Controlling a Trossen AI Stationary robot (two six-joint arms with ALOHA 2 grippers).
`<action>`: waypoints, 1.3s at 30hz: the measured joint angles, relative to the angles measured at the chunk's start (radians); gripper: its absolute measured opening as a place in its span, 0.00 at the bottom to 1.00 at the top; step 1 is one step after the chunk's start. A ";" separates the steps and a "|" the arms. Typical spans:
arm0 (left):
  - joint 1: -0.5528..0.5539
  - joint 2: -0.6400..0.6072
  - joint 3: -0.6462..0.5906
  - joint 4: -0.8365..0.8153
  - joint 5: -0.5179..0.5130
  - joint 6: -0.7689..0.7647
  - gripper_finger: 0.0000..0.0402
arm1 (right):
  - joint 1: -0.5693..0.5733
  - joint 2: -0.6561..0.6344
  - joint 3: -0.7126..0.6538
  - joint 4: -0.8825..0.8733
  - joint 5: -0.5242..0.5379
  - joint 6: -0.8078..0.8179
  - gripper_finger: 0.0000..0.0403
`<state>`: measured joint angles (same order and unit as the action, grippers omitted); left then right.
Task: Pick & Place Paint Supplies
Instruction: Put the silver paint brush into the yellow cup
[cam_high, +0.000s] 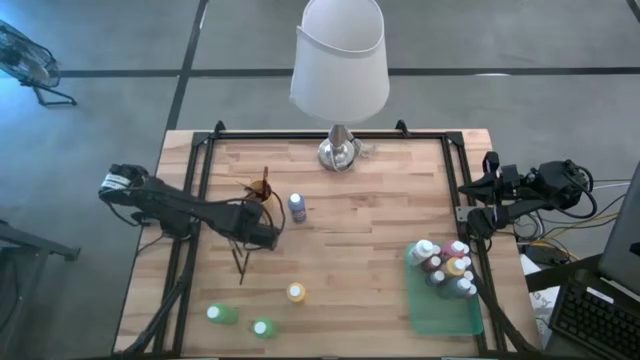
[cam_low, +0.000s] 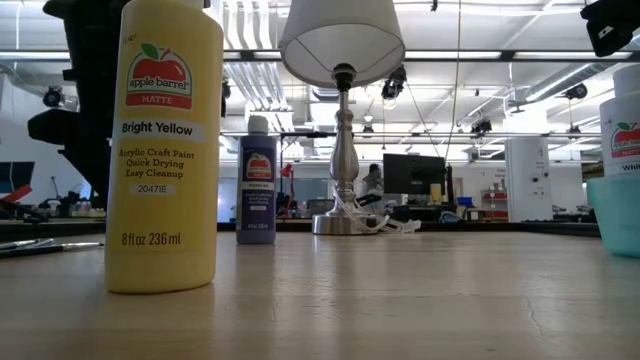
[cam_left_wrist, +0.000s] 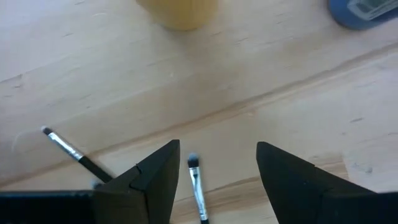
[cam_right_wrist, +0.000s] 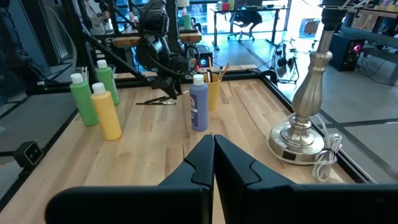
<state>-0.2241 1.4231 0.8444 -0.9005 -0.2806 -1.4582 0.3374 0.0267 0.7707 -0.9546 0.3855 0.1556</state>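
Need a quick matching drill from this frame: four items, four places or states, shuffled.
Items:
1. yellow bottle
2. left hand
3. right hand
4. lamp

Places or states:
A. shut, waiting at the table's right edge
B. standing at the table's far edge, in the middle
C. open, low over the paintbrushes
D. standing upright on bare wood near the two green bottles

Pairs: 1-D, 2-C, 3-A, 4-B

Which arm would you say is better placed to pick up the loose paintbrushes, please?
Left. Its gripper hangs open directly over a paintbrush on the table, while the right gripper sits shut at the right edge.
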 joint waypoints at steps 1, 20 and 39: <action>-0.006 0.000 0.000 0.004 -0.004 -0.004 0.54 | 0.000 0.000 0.000 0.000 0.000 0.000 0.02; -0.148 -0.001 -0.103 0.108 -0.139 -0.186 0.54 | 0.000 0.000 0.000 0.000 0.000 0.000 0.02; -0.149 -0.001 -0.172 0.160 -0.119 -0.199 0.47 | 0.000 0.000 0.000 0.000 0.000 0.000 0.02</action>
<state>-0.3729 1.4223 0.6725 -0.7409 -0.3999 -1.6572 0.3378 0.0265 0.7708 -0.9546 0.3851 0.1558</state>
